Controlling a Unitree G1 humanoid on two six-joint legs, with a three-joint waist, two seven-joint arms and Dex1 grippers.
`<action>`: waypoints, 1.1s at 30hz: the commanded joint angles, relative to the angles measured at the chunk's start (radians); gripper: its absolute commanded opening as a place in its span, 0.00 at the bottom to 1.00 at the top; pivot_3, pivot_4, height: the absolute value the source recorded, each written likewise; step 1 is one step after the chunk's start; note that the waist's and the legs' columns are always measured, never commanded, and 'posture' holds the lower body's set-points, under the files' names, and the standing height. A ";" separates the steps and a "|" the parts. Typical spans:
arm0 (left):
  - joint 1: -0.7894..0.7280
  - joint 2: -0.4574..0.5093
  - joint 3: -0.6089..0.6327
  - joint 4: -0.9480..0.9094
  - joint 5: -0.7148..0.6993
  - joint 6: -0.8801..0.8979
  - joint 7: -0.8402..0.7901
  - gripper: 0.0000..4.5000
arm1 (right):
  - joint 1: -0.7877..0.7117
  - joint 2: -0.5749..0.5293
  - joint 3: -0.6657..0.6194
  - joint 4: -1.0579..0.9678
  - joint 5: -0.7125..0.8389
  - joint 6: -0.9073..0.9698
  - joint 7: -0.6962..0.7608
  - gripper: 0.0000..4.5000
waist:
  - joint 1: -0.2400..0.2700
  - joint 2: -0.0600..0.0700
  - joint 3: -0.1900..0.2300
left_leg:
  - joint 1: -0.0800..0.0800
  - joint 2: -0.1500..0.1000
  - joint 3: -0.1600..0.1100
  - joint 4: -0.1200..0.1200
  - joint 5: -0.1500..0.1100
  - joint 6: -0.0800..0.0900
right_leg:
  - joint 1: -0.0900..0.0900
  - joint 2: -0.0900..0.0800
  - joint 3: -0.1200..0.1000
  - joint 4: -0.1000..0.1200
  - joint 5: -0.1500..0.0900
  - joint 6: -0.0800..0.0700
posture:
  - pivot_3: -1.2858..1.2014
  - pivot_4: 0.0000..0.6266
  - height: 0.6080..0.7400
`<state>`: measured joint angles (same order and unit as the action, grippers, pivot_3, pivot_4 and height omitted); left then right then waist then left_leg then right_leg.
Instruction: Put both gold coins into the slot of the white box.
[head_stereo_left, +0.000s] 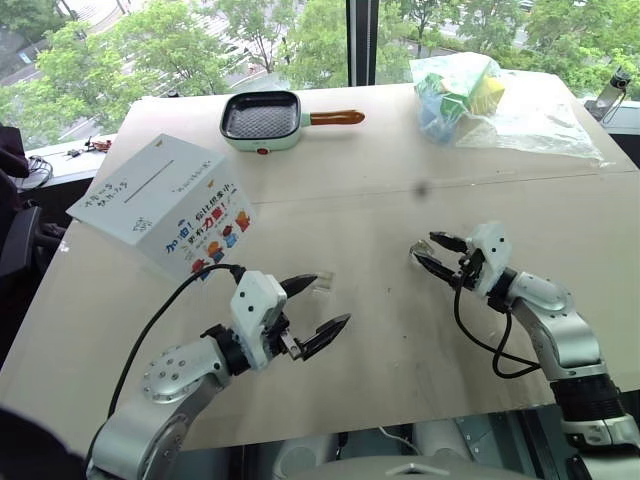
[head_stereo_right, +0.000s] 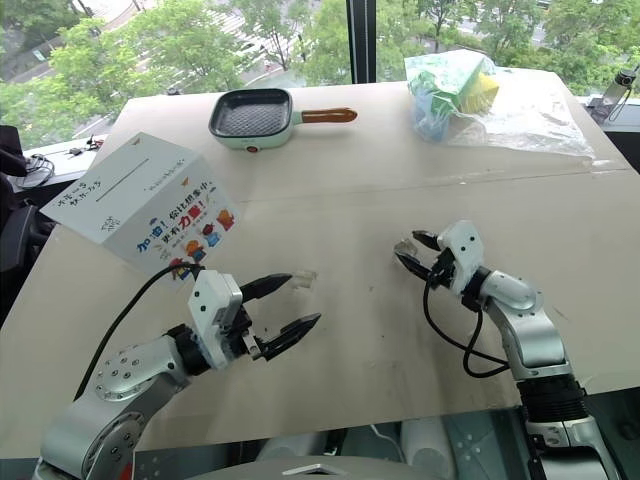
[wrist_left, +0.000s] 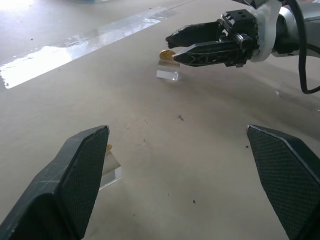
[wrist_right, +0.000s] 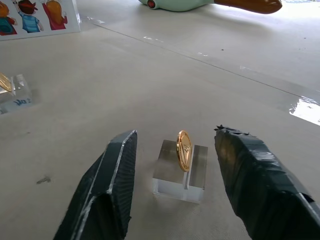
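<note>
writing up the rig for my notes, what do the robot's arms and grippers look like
Both arms are silver-grey metal with rounded joints and black bands. Each wrist carries a white block. The left gripper and right gripper have black pointed jaws with textured pads. A black cable loops along each arm.

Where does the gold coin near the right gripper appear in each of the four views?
Left eye view: gold coin at the right gripper.
Right eye view, right of centre.
Left wrist view, on a clear stand.
Right wrist view, upright between the fingers.
Shared landmark: that clear stand.
</note>
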<state>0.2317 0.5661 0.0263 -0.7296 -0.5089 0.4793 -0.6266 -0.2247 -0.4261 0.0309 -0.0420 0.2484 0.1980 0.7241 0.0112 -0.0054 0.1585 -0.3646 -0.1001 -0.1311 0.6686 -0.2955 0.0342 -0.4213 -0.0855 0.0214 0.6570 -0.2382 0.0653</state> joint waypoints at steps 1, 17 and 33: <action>0.001 0.002 -0.010 -0.024 0.010 -0.020 0.001 1.00 | -0.018 0.003 0.000 0.002 -0.015 -0.012 -0.018 0.55 | 0.000 0.000 0.000 | 0.000 0.000 0.000 0.000 0.000 0.000 | 0.000 0.000 0.000 0.000 0.000 0.000 | 0.52 0.24 0.85; 0.029 -0.024 -0.010 -0.007 0.033 -0.056 0.010 1.00 | -0.012 0.003 0.006 0.005 -0.012 0.005 -0.003 0.01 | 0.000 0.000 0.000 | 0.000 0.000 0.000 0.000 0.000 0.000 | 0.000 0.000 0.000 0.000 0.000 0.000 | 0.52 0.24 0.85; -0.158 -0.301 0.103 0.007 -0.552 0.119 0.239 1.00 | -0.068 0.079 -0.055 -0.336 0.576 0.549 0.013 0.01 | 0.002 0.000 0.001 | -0.002 0.000 -0.002 0.001 0.000 0.000 | 0.000 0.000 0.000 -0.001 0.000 0.000 | 0.52 0.24 0.85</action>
<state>0.0795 0.2714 0.1176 -0.6979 -0.9825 0.5997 -0.3883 -0.2748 -0.3437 0.0015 -0.3162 0.7327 0.6904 0.7363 0.0134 -0.0056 0.1591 -0.3661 -0.1002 -0.1327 0.6691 -0.2956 0.0341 -0.4214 -0.0858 0.0209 0.6560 -0.2381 0.0654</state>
